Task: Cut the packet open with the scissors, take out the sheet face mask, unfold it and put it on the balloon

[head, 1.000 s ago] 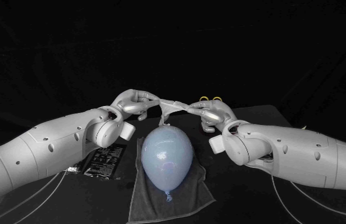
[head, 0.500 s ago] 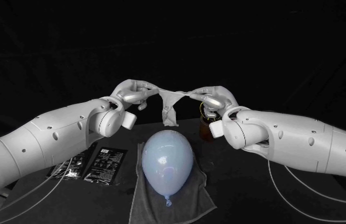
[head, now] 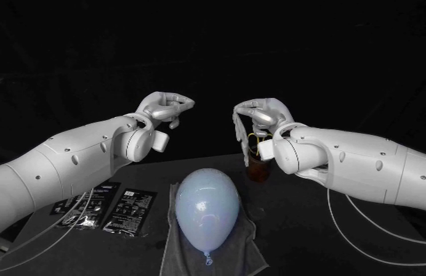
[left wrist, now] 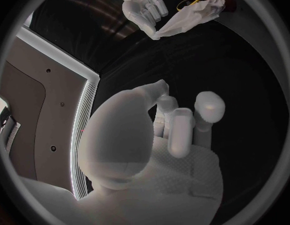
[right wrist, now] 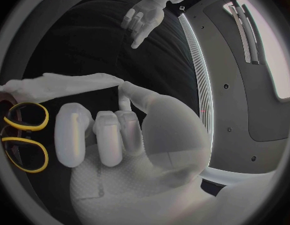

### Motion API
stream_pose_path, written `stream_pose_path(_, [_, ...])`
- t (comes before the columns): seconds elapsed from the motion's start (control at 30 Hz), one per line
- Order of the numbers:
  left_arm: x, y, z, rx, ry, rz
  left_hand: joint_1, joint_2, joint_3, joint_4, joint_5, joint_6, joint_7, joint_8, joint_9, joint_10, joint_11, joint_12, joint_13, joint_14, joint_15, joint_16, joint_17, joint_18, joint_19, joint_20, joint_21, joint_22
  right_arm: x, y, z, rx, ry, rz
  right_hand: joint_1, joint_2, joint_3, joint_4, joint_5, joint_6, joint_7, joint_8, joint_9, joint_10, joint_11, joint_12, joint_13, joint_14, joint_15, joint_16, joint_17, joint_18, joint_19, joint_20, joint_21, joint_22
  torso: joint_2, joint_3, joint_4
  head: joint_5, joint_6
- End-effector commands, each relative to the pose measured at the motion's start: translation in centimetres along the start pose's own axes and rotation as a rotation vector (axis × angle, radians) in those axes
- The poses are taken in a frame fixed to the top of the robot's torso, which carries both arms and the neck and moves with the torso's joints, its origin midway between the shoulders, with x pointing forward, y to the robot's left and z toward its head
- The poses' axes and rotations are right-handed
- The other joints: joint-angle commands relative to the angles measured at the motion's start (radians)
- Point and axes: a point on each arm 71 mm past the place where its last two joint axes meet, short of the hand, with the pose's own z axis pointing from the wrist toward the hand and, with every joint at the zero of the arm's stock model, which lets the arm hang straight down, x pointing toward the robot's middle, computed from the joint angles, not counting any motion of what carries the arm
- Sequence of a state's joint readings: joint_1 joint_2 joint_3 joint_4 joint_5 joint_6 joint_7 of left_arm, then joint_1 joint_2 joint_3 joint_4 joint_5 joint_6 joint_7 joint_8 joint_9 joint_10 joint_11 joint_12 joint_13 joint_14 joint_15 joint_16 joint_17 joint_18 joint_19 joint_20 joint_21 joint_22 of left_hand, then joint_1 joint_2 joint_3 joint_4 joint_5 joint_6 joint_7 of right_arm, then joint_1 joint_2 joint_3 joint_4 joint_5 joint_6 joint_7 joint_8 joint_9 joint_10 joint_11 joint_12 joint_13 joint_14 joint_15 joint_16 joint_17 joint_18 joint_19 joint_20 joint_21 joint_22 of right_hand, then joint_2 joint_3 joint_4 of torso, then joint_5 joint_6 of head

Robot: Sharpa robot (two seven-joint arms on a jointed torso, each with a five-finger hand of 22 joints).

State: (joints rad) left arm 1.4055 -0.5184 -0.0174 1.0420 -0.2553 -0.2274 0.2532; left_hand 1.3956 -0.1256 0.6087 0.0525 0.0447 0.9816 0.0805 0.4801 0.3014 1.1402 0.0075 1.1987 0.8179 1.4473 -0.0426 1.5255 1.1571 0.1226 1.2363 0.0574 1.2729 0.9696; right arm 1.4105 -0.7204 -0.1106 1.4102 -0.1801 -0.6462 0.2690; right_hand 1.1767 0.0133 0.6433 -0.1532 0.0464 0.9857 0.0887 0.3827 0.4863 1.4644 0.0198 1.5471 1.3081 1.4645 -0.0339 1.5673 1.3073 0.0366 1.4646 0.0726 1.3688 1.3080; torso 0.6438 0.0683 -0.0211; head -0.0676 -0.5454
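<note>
Dangling from right hand, sheet mask; long axis vertical

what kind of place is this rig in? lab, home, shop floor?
Probably a lab or studio test bench, not a home: a black table against an all-black backdrop, a balloon lying on a grey towel as a stand-in head, and the right hand holding a sheet face mask.
</note>
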Motion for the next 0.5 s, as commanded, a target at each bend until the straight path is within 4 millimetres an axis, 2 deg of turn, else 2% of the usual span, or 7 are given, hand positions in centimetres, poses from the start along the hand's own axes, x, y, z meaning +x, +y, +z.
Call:
stream_pose_path(0.03, [0.0, -0.7, 0.3, 0.023, -0.025, -0.002, -0.01, 0.002, 0.009, -0.002, 0.006, -0.001, 0.006, 0.004, 0.109, 0.007, 0.0, -0.005, 0.0, 0.002, -0.009, -0.001, 0.003, -0.008, -0.001, -0.007, 0.005, 0.002, 0.2, 0.3, 0.0, 0.016, -0.013, -0.021, -0.002, 0.009, 0.006, -0.001, 0.002, 0.004, -0.002, 0.046, 0.178, 0.092, -0.006, 0.004, 0.247, 0.106, -0.009, 0.003, 0.264, 0.011, 0.009, -0.006, 0.005, 0.195, 0.0, 0.0004, -0.0005, 0.001, 0.004])
stream_pose_path(0.27, [-0.3, -1.1, -0.2, 0.016, -0.026, 0.013, -0.014, -0.001, 0.019, -0.007, 0.006, -0.001, 0.006, 0.008, 0.11, 0.009, 0.0, -0.005, 0.001, 0.004, -0.008, -0.001, 0.007, -0.008, -0.001, -0.007, 0.005, 0.003, 0.0, 0.5, -0.4, 0.045, -0.039, -0.025, -0.003, 0.008, 0.011, -0.003, 0.002, 0.003, -0.003, 0.051, 0.185, 0.093, -0.007, 0.005, 0.248, 0.106, -0.01, 0.003, 0.264, 0.01, 0.011, -0.007, 0.007, 0.196, 0.0, 0.0008, 0.0, -0.002, 0.005])
stream_pose_path(0.43, [-0.2, -1.3, -1.0, 0.005, 0.004, 0.031, -0.018, -0.004, 0.025, -0.01, 0.006, -0.001, 0.006, 0.01, 0.11, 0.008, 0.0, -0.007, -0.002, 0.005, -0.008, -0.001, 0.008, -0.008, -0.001, -0.007, 0.006, 0.003, 0.3, 0.6, -1.0, 0.058, -0.022, -0.022, -0.004, 0.007, 0.012, -0.004, 0.002, 0.003, -0.003, 0.052, 0.186, 0.092, -0.007, 0.003, 0.246, 0.106, -0.01, 0.003, 0.264, 0.01, 0.011, -0.007, 0.007, 0.196, -0.001, 0.0005, -0.0001, -0.011, 0.009])
stream_pose_path(0.5, [0.0, -1.3, -1.3, 0.001, 0.021, 0.039, -0.025, -0.006, 0.031, -0.01, 0.006, -0.004, 0.006, 0.012, 0.111, -0.008, 0.001, -0.023, -0.029, 0.004, -0.008, -0.002, 0.003, -0.007, -0.004, -0.007, 0.003, -0.002, 0.6, 0.7, -1.2, 0.061, -0.012, -0.021, -0.004, 0.007, 0.012, -0.004, 0.002, 0.003, -0.003, 0.052, 0.186, 0.092, -0.007, 0.003, 0.246, 0.106, -0.01, 0.003, 0.264, 0.01, 0.011, -0.007, 0.007, 0.196, 0.0, 0.0, 0.0006, -0.009, 0.009])
